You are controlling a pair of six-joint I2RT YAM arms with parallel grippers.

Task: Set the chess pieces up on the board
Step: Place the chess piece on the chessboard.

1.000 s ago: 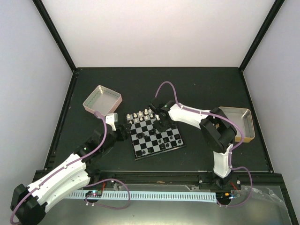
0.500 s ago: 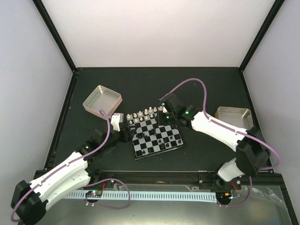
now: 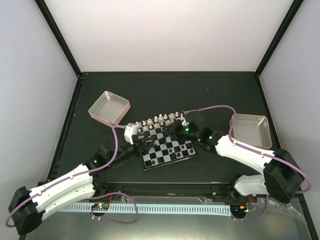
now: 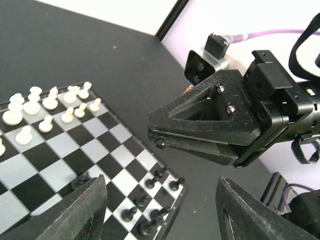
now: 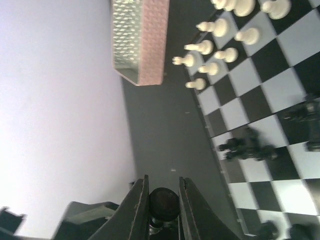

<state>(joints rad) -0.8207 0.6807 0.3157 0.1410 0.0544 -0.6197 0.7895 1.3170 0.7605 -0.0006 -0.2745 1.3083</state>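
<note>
Now | right tool (image 5: 163,181) clamped on round-based black piece (image 5: 164,203) | left tool (image 4: 161,190) apart, empty | glossy checkered board (image 5: 260,102)

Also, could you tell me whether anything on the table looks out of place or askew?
The board sits rotated, not square with the table edges. A few black pieces sit clustered mid-board instead of in a back row; whether one has toppled, I cannot tell.
</note>
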